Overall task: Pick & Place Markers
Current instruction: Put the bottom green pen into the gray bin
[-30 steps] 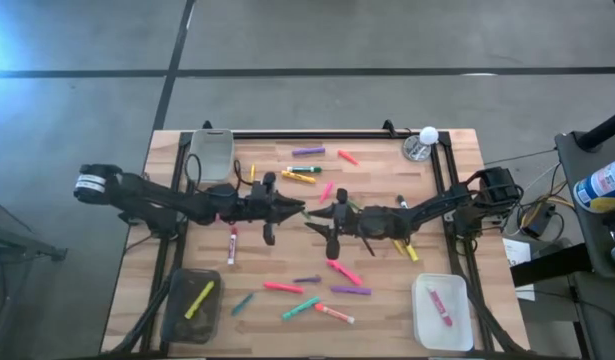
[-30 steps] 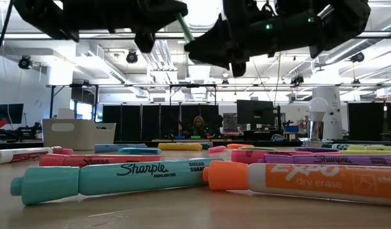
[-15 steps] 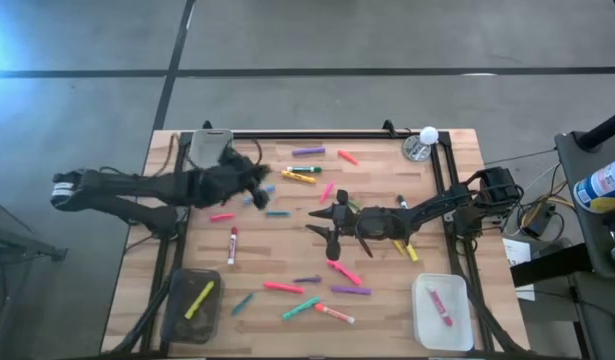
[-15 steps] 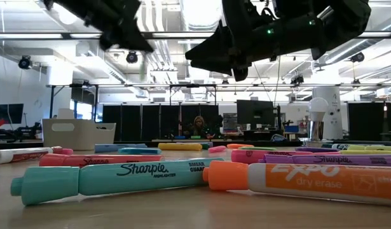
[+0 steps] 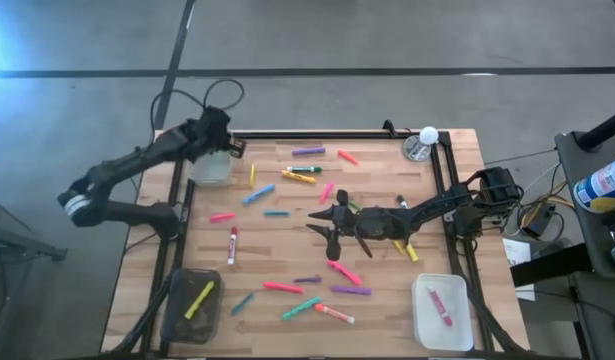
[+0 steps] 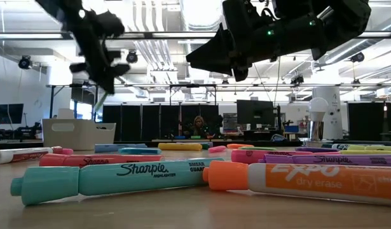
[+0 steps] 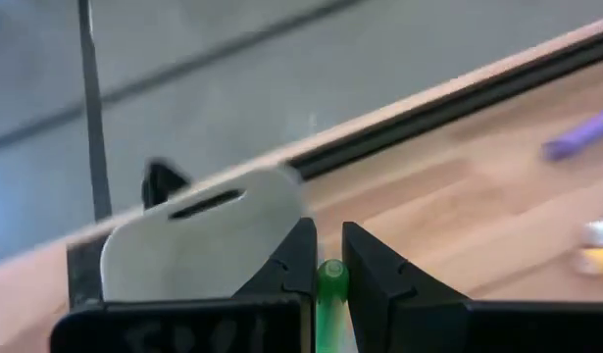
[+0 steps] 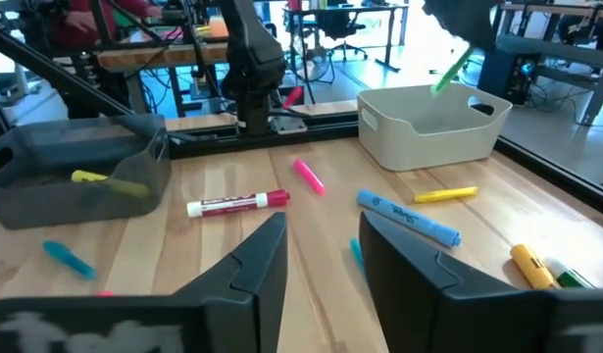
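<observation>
High view: the left gripper [image 5: 219, 140] is above the light bin [image 5: 211, 166] at the table's far-left corner. The right gripper [image 5: 322, 222] hovers at mid-table among the scattered markers [image 5: 305, 308]. Half a second ago the left gripper was nearer the table's centre; it has since swung out to the bin, while the right arm has not moved.

Low view: the left gripper [image 6: 100, 67] hangs above the light bin [image 6: 77, 133], with a green marker [image 6: 101, 102] projecting downward and slightly tilted from it. The marker's tip is above the bin rim, not yet inside.

Left wrist view: the fingers [image 7: 297, 257] are nearly closed, clamped on the green marker [image 7: 330, 289], whose long axis runs out between them. The bin [image 7: 198, 230] lies directly ahead of the fingertips, so the coming release turns on the marker being over the bin opening.

Right wrist view: the right gripper [image 8: 321, 257] has its fingers parted and holds nothing. A blue marker [image 8: 409, 218] lies just ahead of it, and the green marker [image 8: 448, 72] shows above the bin [image 8: 440, 123].
</observation>
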Robot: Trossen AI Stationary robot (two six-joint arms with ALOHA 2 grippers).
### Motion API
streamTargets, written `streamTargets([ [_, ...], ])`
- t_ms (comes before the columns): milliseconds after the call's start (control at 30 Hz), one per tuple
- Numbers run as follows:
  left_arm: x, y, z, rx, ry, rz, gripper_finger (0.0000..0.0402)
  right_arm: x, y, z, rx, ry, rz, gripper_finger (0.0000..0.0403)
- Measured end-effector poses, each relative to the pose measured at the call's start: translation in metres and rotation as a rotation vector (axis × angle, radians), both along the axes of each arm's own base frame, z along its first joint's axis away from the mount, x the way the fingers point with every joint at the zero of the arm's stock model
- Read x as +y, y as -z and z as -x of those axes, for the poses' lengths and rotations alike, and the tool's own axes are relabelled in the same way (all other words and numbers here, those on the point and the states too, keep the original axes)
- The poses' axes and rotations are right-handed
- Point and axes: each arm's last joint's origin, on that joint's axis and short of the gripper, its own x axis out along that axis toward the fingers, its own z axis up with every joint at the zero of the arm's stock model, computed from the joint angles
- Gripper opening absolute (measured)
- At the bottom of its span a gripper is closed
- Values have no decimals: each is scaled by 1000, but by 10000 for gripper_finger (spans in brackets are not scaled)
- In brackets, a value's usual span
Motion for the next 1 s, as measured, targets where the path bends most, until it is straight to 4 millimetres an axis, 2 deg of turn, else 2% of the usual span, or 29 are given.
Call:
streamTargets([
  [133,25,16,11,66,-74,55,28,0,0,0,3,-4,14,114],
  [367,43,40,8,154,-97,113,28,0,0,0,3,-6,18,102],
  [600,53,61,1,215,-85,175,28,0,0,0,3,-6,18,90],
  [833,56,72,-1,248,-83,213,30,0,0,0,4,-6,19,78],
  [1000,54,75,0,272,-81,241,57,0,0,0,5,-6,22,72],
])
